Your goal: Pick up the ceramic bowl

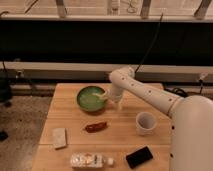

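Note:
The ceramic bowl [91,98] is round, shallow and glossy green with a paler inside. It sits on the wooden table [70,117] towards the back left. My gripper [106,97] is at the bowl's right rim, reaching down from the white arm [145,92] that comes in from the right. One finger lies over the inside of the bowl near the rim.
A small white cup [145,123] stands at the right. A red-brown packet [95,127] lies in front of the bowl. A pale sponge-like block [59,137], a clear bottle with a white cap and a black phone-like slab [139,156] lie near the front edge.

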Available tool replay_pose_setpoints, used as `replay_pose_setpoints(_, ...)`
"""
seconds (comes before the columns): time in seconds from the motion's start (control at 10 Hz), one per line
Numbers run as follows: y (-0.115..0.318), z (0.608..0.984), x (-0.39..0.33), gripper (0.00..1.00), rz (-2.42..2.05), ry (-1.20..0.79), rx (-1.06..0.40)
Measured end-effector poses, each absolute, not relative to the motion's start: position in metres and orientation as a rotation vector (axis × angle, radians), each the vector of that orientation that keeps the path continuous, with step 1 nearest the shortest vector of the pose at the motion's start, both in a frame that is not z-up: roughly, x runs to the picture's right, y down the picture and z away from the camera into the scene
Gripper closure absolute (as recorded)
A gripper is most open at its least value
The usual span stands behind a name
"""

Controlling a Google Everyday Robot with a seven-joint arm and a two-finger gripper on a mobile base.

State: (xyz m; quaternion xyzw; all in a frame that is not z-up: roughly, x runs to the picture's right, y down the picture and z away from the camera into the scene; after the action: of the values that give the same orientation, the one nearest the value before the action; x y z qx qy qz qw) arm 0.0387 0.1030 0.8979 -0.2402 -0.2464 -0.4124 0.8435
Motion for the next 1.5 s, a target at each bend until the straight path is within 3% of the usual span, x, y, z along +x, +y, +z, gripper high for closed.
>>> replay_pose_setpoints(0.7,0.112,0.907,0.009,0.22,-0.962,-0.506,-0.562)
replay_pose_setpoints(1.2,0.120,0.907,0.008,0.70,-0.981,-0.509,-0.587)
replay_pose_setpoints(1.4,0.122,0.899,0.014,0.94,-0.966,-0.523,-0.577)
replay_pose_setpoints(1.5,0.122,0.896,0.014,0.98,-0.970,-0.538,-0.561)
